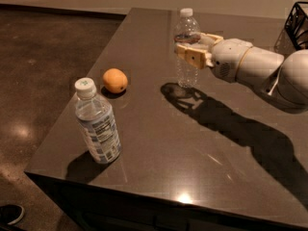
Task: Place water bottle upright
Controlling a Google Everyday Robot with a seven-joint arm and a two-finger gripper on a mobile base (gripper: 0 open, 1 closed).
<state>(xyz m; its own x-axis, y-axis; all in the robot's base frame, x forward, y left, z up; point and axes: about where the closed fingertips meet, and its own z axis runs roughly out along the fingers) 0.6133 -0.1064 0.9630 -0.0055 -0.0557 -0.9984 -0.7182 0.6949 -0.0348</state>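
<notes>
Broadly: dark table [159,153] filled view. White arm [255,66] reached in from right. Labelled bottle [97,124] stood at near left. Water bottle [186,73] stood upright at far middle, base touching tabletop or just above it; could not tell which. Orange [115,80] lay left of it, well apart. Gripper [186,43] pinched water bottle just below shoulder. Judged: light, thin crinkled walls, soft, easily crushed or tipped; hold gently on upper body, under neck.

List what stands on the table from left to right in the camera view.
The labelled bottle → orange → water bottle, upright, with the gripper closed around its upper part → black wire basket at the far right edge.
</notes>
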